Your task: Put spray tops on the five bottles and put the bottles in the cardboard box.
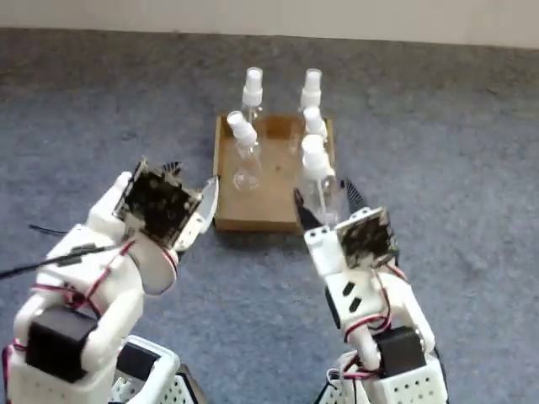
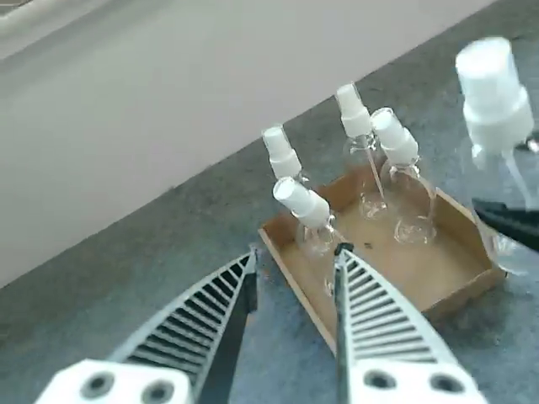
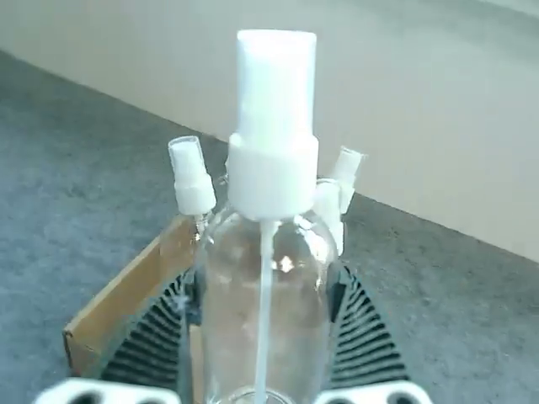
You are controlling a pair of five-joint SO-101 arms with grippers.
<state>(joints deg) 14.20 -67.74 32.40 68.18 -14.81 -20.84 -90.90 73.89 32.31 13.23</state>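
Right wrist view: right gripper (image 3: 265,286) clamped on a spray-topped bottle (image 3: 271,160) at the cardboard box (image 3: 126,311) edge. Beside it, the left gripper (image 2: 296,252) hangs open

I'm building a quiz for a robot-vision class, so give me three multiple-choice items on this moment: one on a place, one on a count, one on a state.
1. Where is the bottle held by the right end effector?
A. At the cardboard box's near right corner.
B. Lying left of the box.
C. Beyond the box's far edge.
2. How many bottles carry white spray tops?
A. Three.
B. Four.
C. Five.
3. How is the left end effector?
A. Shut on a bottle.
B. Open and empty.
C. Shut on a loose top.
Answers: 1 A, the high view shows it there. 2 C, five capped bottles show. 3 B, its wrist view shows it gaping, nothing gripped.
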